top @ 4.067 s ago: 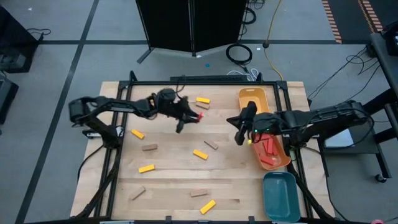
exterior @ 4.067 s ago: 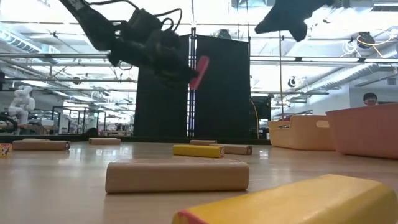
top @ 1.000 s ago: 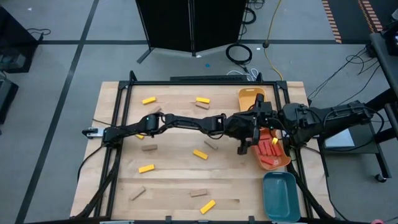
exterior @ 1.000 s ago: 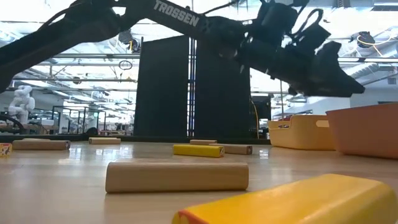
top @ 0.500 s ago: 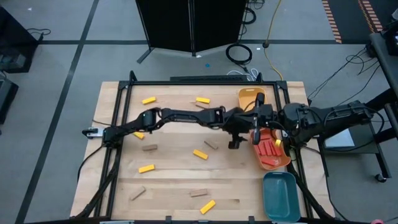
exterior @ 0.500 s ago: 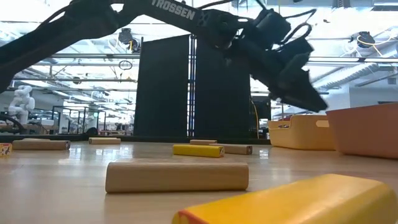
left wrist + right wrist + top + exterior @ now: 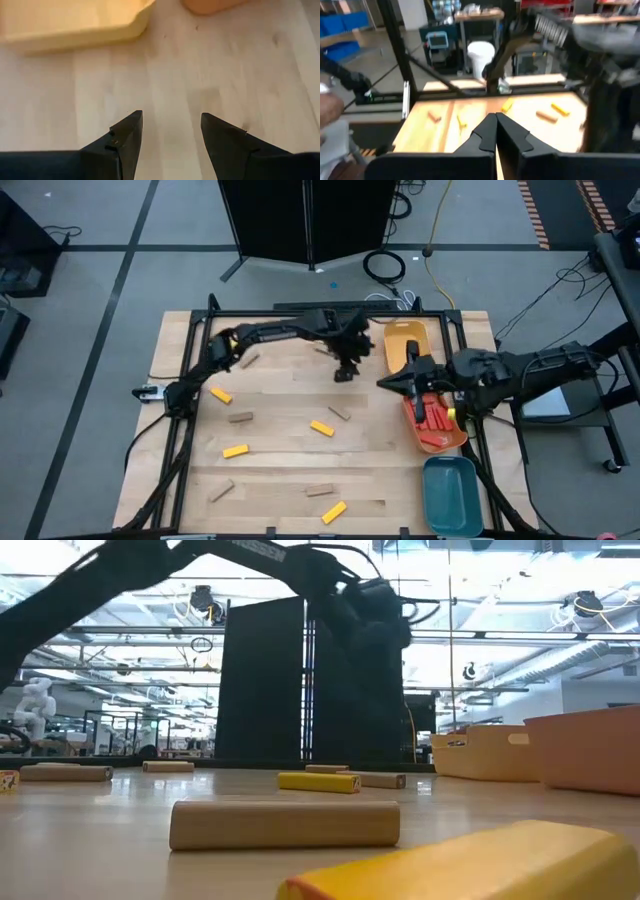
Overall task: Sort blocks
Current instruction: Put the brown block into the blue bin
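Hovering empty with its fingers spread above bare wood near the yellow tray, the left gripper is between picks, so the next move calls for descending on one of the blocks scattered mid-table, while the right gripper, pressed together, moves high over bare wood left of the orange tray.

1. A light wooden table inside a black metal frame.
2. A yellow plastic tray, an orange plastic tray and a teal plastic tray in a row along its edge.
3. A tall black cabinet stands on the floor behind the table.
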Motion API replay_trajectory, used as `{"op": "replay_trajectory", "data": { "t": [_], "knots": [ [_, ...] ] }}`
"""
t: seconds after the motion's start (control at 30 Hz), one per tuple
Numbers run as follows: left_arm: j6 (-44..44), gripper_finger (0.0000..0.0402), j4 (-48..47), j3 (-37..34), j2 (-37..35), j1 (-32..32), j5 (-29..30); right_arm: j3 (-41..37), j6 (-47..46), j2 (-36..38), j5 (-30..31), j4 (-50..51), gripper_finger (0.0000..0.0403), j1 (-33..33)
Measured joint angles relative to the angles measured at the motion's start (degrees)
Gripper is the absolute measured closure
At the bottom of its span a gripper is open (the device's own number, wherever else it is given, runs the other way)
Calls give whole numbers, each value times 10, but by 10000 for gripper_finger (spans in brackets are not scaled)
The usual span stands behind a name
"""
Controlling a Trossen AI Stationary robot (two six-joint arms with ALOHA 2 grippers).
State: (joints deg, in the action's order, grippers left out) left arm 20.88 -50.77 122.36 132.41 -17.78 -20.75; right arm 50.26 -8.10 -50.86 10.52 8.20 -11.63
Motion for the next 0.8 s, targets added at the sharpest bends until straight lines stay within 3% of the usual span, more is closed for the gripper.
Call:
{"op": "replay_trajectory", "data": {
  "t": [0.23, 0.37, 0.5, 0.63, 0.8],
  "knots": [
    [88, 204, 48, -214, -132, -76, 0, 0, -12, -62, 0, 8, 403, -28],
    [155, 204, 85, -321, -172, -99, 0, 0, -4, -107, 5, 5, 403, -38],
    [191, 204, 95, -363, -172, -112, 12, 0, -5, -138, 43, -3, 403, -42],
    [204, 204, 136, -375, -166, -119, 52, 0, -5, -160, 46, -5, 403, -42],
    [222, 204, 166, -375, -166, -127, 54, 0, -20, -174, 46, -5, 403, -42]
  ]
}}
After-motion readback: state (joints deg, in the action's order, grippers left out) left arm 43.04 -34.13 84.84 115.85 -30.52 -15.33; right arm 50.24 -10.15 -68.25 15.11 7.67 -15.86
